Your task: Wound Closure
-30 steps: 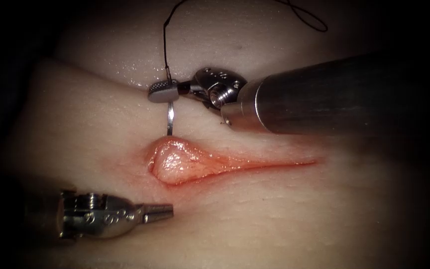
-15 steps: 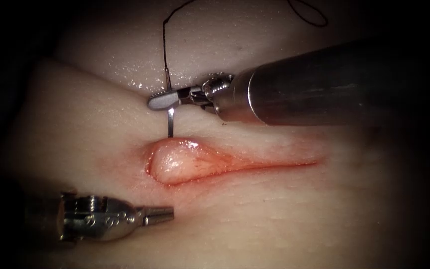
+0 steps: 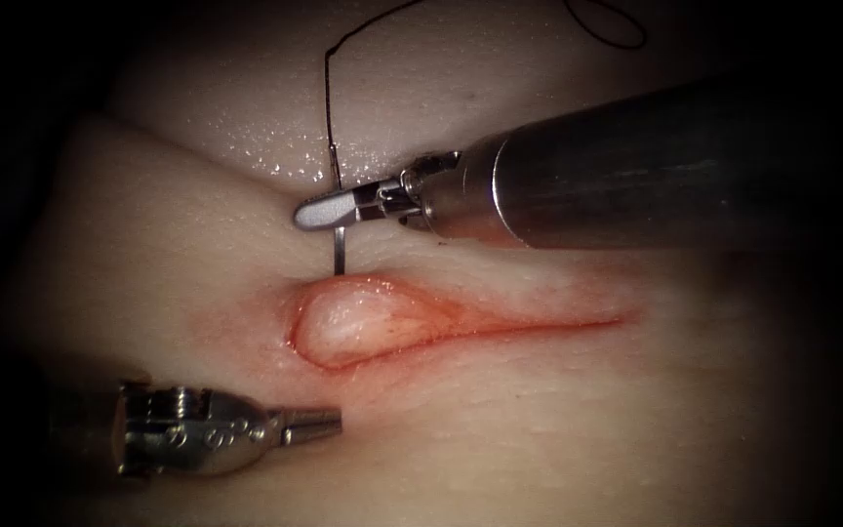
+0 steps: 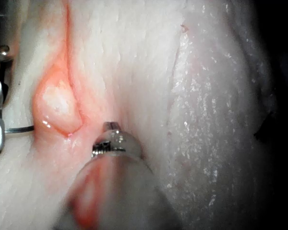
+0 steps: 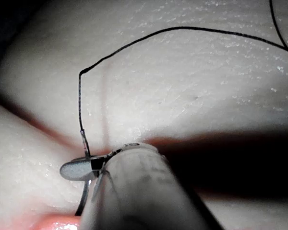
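Observation:
The tissue (image 3: 558, 429) has a cut (image 3: 500, 322) lying crosswise, gaping wide at its left end (image 3: 353, 327) with red fluid along its edges. My right tool (image 3: 302, 212) is shut on the curved needle (image 3: 340, 250) close to its thread end. The needle points down, and its tip meets the tissue just above the cut's wide left end; whether it is in the tissue I cannot tell. Black thread (image 3: 327, 98) rises from the needle (image 5: 82, 200) and arcs away (image 5: 182, 29). My left tool (image 3: 334, 421) lies below the cut's left end, shut and holding nothing.
A fold in the tissue (image 3: 197, 156) runs behind the right tool's jaws. The thread ends in a loop (image 3: 607, 24) at the far back. The right tool's thick shaft (image 3: 656, 166) hangs over the tissue above the cut's right half.
The right tool's wrist has rolled and its jaws have dropped slightly toward the cut, leaving less of the needle showing between them and the upper edge. The left tool has stayed put.

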{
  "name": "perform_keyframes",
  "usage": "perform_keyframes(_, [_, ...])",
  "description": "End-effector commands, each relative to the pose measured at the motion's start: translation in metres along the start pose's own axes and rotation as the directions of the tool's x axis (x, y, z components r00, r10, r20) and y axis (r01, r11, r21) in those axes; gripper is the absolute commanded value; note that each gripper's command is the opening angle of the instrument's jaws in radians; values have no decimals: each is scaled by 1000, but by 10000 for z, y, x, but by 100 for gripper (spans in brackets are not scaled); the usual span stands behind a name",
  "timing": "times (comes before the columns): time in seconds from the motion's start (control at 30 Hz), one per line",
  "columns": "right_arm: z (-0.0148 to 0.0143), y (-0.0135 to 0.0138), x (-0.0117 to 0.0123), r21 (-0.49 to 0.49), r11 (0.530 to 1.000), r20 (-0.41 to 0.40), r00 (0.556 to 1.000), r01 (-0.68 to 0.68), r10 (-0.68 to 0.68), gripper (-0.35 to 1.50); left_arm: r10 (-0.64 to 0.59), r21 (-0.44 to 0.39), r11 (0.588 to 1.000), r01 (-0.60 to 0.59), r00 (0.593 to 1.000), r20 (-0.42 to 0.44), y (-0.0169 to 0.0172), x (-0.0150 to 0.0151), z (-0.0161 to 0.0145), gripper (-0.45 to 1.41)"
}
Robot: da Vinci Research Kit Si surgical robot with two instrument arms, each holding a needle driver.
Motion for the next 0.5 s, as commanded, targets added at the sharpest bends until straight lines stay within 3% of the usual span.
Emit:
perform_keyframes(0.03, [9,4,-1,7,1000,4,1000,-15,15,-35,0,-2,1000,0,1000,-1,5,-1,9,-45])
perform_keyframes(0.5, [18,-12,-22,30,996,24,996,-84,84,-35,0,-2,1000,0,1000,-1,5,-1,9,-45])
